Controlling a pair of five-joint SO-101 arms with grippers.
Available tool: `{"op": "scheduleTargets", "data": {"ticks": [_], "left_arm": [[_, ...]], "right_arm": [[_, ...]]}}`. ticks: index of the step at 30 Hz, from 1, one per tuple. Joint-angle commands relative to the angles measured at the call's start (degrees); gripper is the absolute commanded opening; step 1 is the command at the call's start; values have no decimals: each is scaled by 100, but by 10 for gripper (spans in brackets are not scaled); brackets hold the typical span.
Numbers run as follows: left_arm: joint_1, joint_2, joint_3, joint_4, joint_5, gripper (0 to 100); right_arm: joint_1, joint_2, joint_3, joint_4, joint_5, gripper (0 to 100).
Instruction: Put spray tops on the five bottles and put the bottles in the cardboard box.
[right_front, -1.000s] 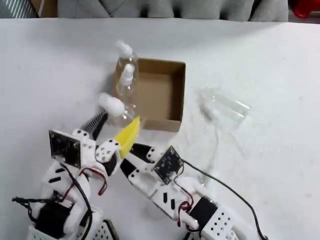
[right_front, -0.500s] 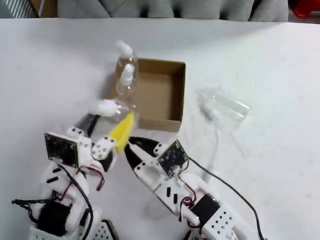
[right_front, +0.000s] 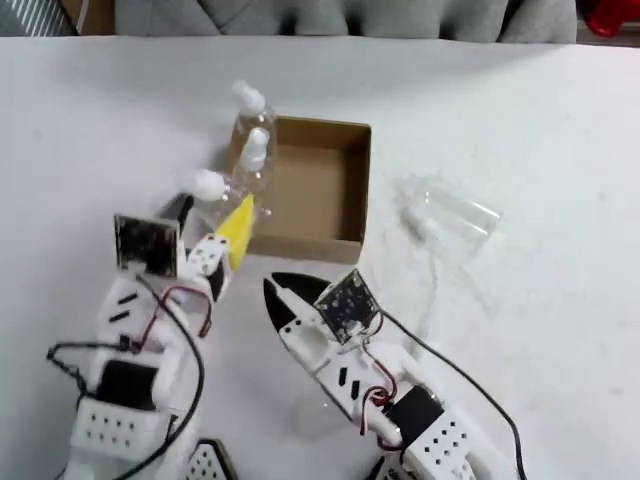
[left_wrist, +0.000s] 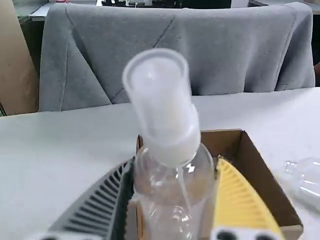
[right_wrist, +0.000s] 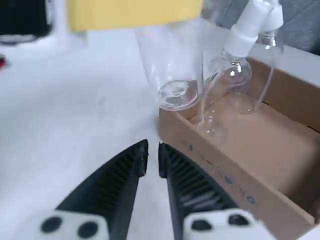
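My left gripper (right_front: 210, 212) is shut on a clear bottle (left_wrist: 172, 197) that carries a white spray top (left_wrist: 161, 107). It holds the bottle off the table, beside the near left corner of the cardboard box (right_front: 318, 190). Two capped bottles (right_front: 252, 150) stand leaning in the box's left side, also seen as bottles (right_wrist: 235, 75) in the right wrist view. My right gripper (right_front: 277, 295) hovers over the table in front of the box, its black fingers (right_wrist: 125, 172) shut on nothing. The held bottle's base (right_wrist: 172, 95) hangs just beyond them.
More clear bottles (right_front: 450, 215) lie on the table to the right of the box, one with a white top. A grey chair back (left_wrist: 175, 50) stands behind the far table edge. White table (right_front: 540, 130) spreads around the box.
My left arm has carried the capped bottle forward and to the left, up beside the box. My right gripper has drawn back from the bottle.
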Motion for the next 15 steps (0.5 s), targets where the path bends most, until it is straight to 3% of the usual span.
{"op": "scheduleTargets", "data": {"ticks": [1,15], "left_arm": [[-40,1033,-563,-738,-53,57],[-40,1886,-545,-1618,-62,57]], "right_arm": [[75,-66,44,22,79,15],[75,-66,53,22,114,15]]}}
